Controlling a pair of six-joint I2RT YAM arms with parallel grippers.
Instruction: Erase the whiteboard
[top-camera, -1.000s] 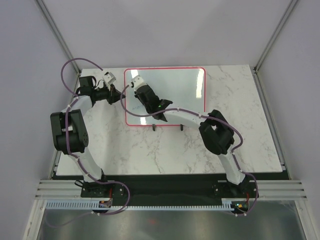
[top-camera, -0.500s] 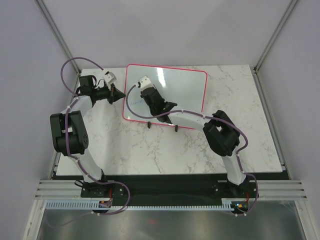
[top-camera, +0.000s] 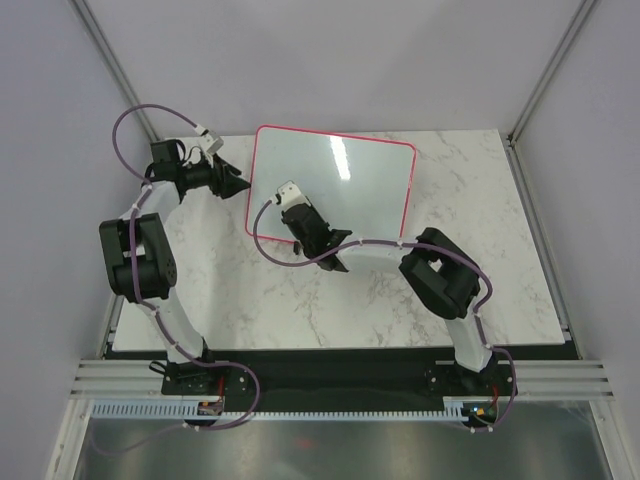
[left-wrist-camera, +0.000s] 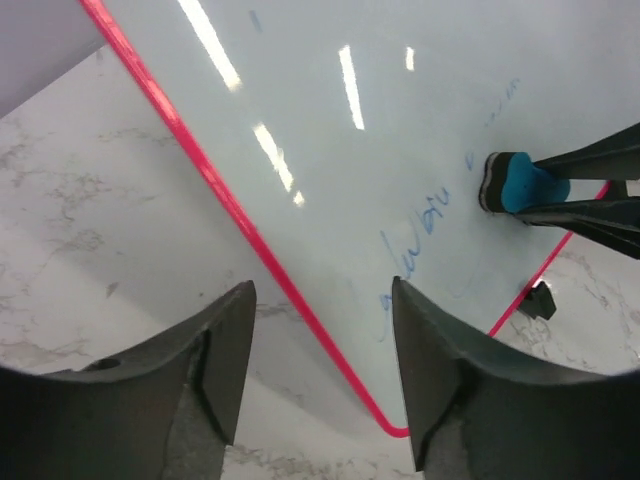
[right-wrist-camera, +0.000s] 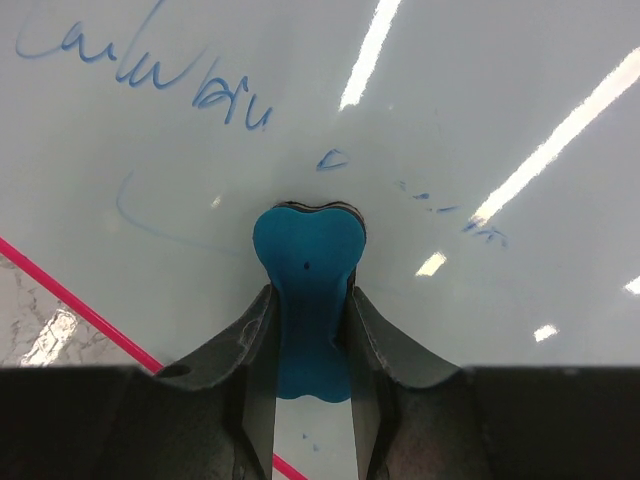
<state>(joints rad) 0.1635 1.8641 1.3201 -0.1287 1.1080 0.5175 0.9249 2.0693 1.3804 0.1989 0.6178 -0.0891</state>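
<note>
The marble table (top-camera: 480, 290) carries the whiteboard (top-camera: 365, 180) on its far middle part. The board sits askew to the table edges, with its red frame running close by the left arm.

The right arm reaches in over the board's near-left part. The left arm stretches along the table's left side toward the board's left edge.

The left gripper (left-wrist-camera: 320, 340) has its fingers spread apart, and in its wrist view the red frame passes between them. Neither finger touches the frame.

The right gripper (right-wrist-camera: 306, 295) is clamped on the blue eraser (right-wrist-camera: 305, 245), whose head looks pressed against the glossy surface.

Blue handwriting (right-wrist-camera: 190, 85) lies just beyond the eraser, up and to the left in the right wrist view. Below it is a curved stroke, and a few small marks trail off to the right. One black foot (left-wrist-camera: 540, 300) shows at the board's near edge.

We judge that the wiping itself is under way and far from done, since most of the writing is not yet erased.

The next move, as we read it, calls for sweeping the eraser across the handwritten line with steady pressure, then back over the small marks. The board looks free to slide, so we would want the left gripper bracing its edge while the right arm rubs.
</note>
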